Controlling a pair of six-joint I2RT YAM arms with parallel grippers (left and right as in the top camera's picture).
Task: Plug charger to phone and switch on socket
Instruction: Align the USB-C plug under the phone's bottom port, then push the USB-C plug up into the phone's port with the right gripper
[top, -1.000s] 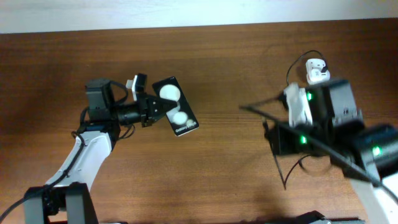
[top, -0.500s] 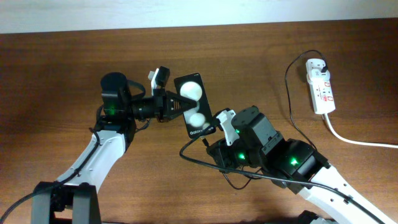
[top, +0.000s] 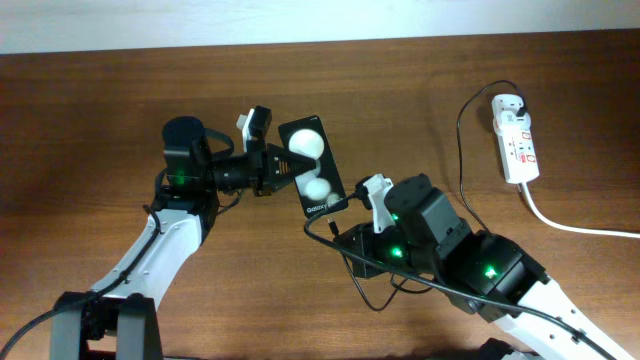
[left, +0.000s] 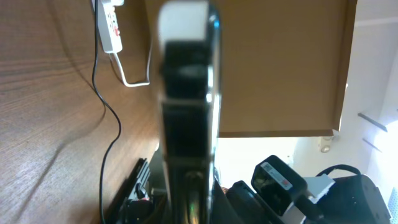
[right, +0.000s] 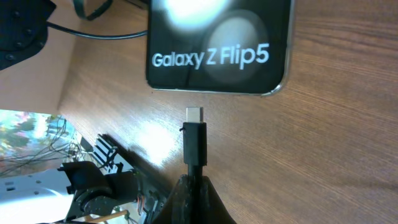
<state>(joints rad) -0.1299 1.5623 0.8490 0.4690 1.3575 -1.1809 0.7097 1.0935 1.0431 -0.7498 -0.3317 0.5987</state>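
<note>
My left gripper (top: 278, 168) is shut on the black phone (top: 312, 180), which has two white round patches and white lettering. The phone is held tilted above the table; its edge fills the left wrist view (left: 186, 106). My right gripper (top: 345, 236) is shut on the charger cable (right: 194, 146) just behind its connector. In the right wrist view the silver tip (right: 194, 114) points at the phone's lower edge (right: 217, 68), a short gap away. The black cable (top: 462, 150) runs to the white socket strip (top: 516, 138) at the far right, where a plug sits.
The socket's thick white cord (top: 575, 225) runs off to the right edge. Loose loops of black cable (top: 375, 295) lie under my right arm. The table's far edge meets a white wall at the top.
My right arm swept from the socket side to the middle a second ago. Since half a second ago it edged right and slightly down, bringing the connector close under the phone's lower end. The left arm held nearly still.
</note>
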